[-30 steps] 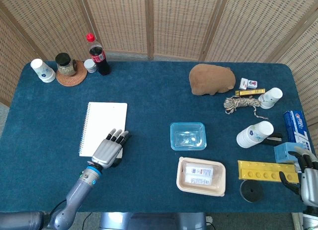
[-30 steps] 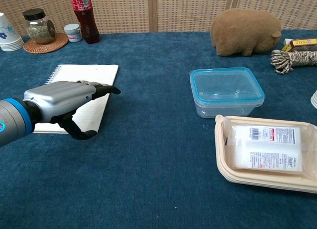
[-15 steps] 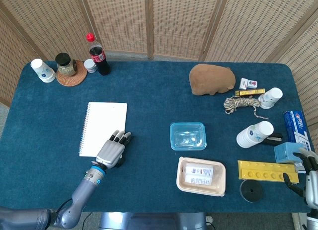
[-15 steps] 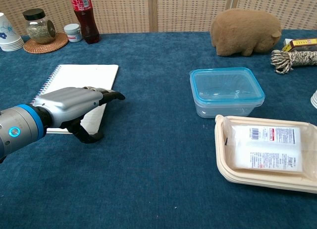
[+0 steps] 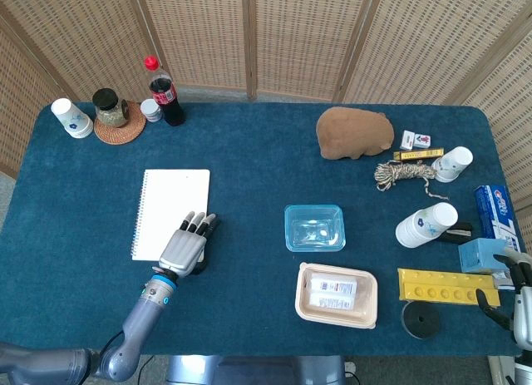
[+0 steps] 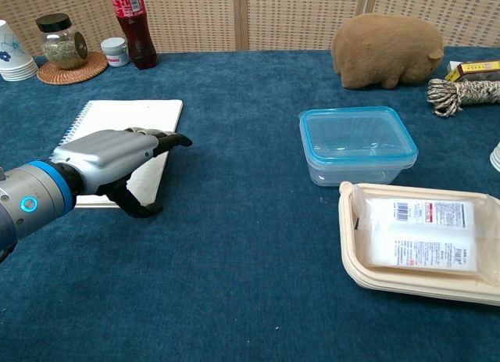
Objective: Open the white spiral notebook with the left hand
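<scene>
- Head view: the notebook [image 5: 171, 212] lies closed and flat on the table [image 5: 249, 177], with its spiral along the edge farther from the blue box [image 5: 315, 227].
- The left hand [image 5: 186, 248] sits over the notebook's near corner on the box side, palm down, fingers held out together and pointing up the free edge. It holds nothing that I can make out.
- The right hand [image 5: 519, 298] shows only in part at the frame's corner, well away from the notebook. It is open.
- Chest view: the left hand [image 6: 109, 155] hovers low over the notebook [image 6: 125, 135]. Its fingers [image 6: 160, 137] reach past the free edge towards the box [image 6: 357, 145], and the thumb curls under, down by the cloth beside that edge.
- Judgement: the step in hand is catching the cover. To do it well, slide the thumb under the top sheet only at the free edge, pinch lightly against the fingers, then swing the cover over towards the spiral, keeping pressure low so the notebook does not skid.
</scene>
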